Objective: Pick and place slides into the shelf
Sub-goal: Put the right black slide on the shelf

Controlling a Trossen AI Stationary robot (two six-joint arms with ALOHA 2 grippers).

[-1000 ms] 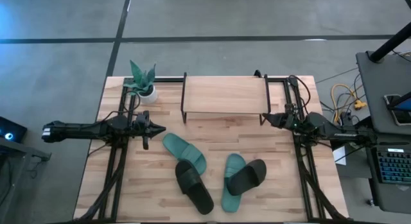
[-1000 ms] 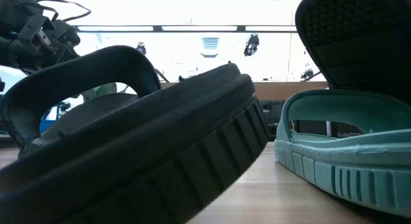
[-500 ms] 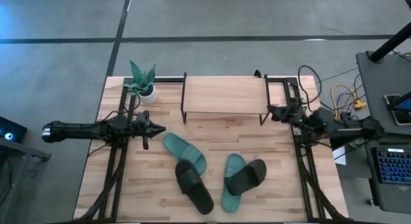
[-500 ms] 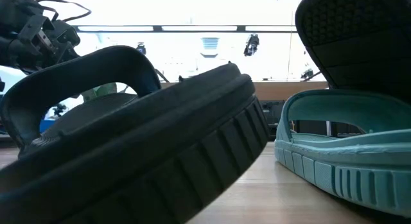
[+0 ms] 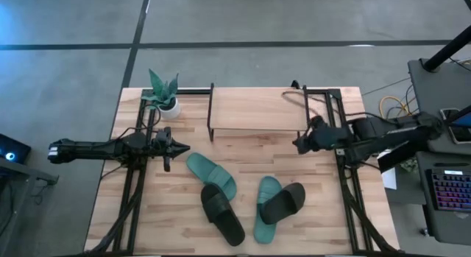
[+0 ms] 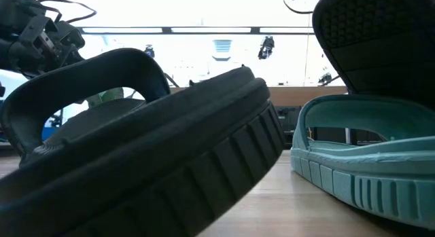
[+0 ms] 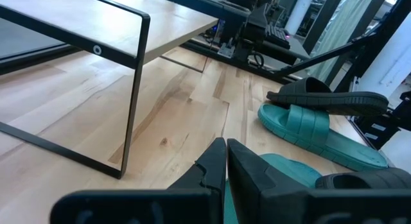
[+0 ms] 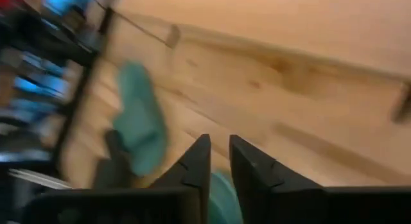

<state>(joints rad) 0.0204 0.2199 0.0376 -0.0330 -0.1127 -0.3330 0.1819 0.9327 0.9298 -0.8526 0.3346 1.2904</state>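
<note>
Near edge of the table (image 5: 132, 213): four slides lie in two loose pairs. Left pair: a black slide (image 5: 221, 213) nearest the front, its heel end touching or overlapping a teal slide (image 5: 210, 175) angled behind it. Right pair: a second teal slide (image 5: 266, 208) lying lengthwise, with a second black slide (image 5: 282, 202) resting across it, tilted up on the teal one. In the low view that black sole (image 6: 380, 40) rises above the teal strap (image 6: 360, 121).

Mid-table, left: left gripper (image 5: 185, 147) hovers just beside the first teal slide, fingers (image 7: 215, 166) pressed together, clenched on nothing.

Mid-table, right: right gripper (image 5: 297, 144) sits off the right front corner of the shelf, holding nothing; its fingers (image 8: 199, 161) stand a narrow gap apart, released.

Farther back: the shelf (image 5: 257, 108) stands at the rear centre, wooden top board bare, black frame. No slide on it.

Rear left corner: small potted plant (image 5: 162, 91) in a white pot.
</note>
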